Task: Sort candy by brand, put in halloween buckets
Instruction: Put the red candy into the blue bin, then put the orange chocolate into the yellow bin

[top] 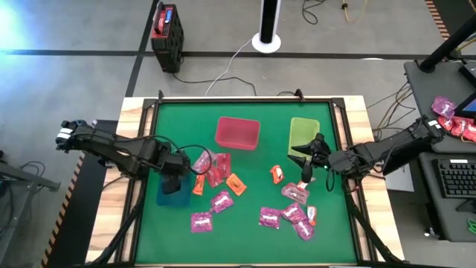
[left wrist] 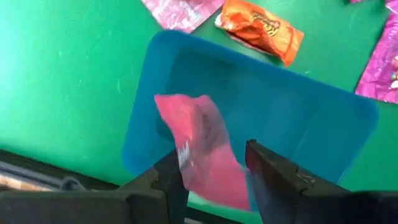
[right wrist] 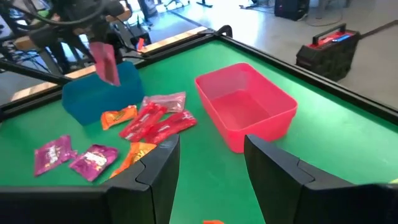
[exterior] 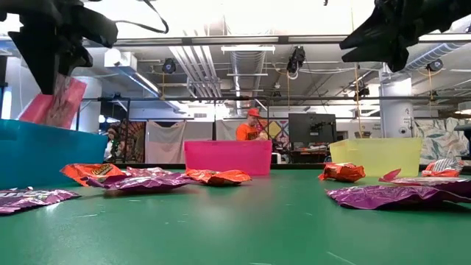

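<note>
Over the blue bin [top: 175,192] at the table's left, my left gripper [left wrist: 214,165] parts its jaws around a pink candy packet [left wrist: 202,146] for dropping, while my right gripper [right wrist: 208,158], jaws apart and empty, hangs beside the green bin [top: 303,136].

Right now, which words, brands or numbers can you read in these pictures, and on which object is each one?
One brand can be read.
Orange packet beside the blue bin: Reese's, dark print.
Magenta packets: white print, too small.
Pink packet between the left gripper fingers: print blurred.
Bins: no text visible.
</note>
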{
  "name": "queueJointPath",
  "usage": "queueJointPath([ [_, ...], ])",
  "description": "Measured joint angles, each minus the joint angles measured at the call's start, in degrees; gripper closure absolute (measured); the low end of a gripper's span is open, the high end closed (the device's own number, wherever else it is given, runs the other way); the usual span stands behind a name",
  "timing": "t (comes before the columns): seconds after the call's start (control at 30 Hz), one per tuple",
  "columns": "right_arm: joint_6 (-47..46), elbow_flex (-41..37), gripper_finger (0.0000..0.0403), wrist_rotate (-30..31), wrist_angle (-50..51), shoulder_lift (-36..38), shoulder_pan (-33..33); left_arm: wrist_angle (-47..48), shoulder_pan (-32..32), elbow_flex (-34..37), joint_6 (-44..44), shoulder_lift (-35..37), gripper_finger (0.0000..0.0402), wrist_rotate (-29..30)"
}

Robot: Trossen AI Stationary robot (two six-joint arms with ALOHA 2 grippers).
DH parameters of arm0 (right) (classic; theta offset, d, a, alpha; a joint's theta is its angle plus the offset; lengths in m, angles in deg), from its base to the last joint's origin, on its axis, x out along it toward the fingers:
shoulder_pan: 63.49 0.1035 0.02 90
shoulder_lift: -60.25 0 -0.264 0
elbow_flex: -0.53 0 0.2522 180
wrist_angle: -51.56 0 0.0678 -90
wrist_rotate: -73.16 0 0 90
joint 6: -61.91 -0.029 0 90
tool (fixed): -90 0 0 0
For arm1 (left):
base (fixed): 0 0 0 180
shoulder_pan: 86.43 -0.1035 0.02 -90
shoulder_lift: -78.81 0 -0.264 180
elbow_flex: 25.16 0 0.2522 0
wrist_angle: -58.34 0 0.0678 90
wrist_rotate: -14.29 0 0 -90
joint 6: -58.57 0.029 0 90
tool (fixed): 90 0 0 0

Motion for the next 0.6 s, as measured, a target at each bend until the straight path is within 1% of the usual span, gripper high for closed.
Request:
queueJointPath([
  [0.17, 0.02, 0.56, 0.0231, 0.08, -0.30, -0.83, 0.00, 0.19, 0.12, 0.00, -0.63, 0.02, 0.0257, 0.00],
  [0.3, 0.00, 0.99, 0.0229, 0.11, -0.28, -2.35, 0.00, 0.25, 0.12, 0.00, -0.45, 0.02, 0.0230, 0.01],
  [0.47, -1.31, 4.26, 0.0232, 0.11, -0.34, -6.83, 0.00, -1.41, 0.12, 0.00, 3.15, 0.15, 0.0204, 0.42],
  [0.6, -1.33, 9.27, 0.0231, 0.11, -0.31, -12.82, 0.00, -6.57, 0.39, 0.00, 8.69, 1.22, 0.0201, 6.36],
])
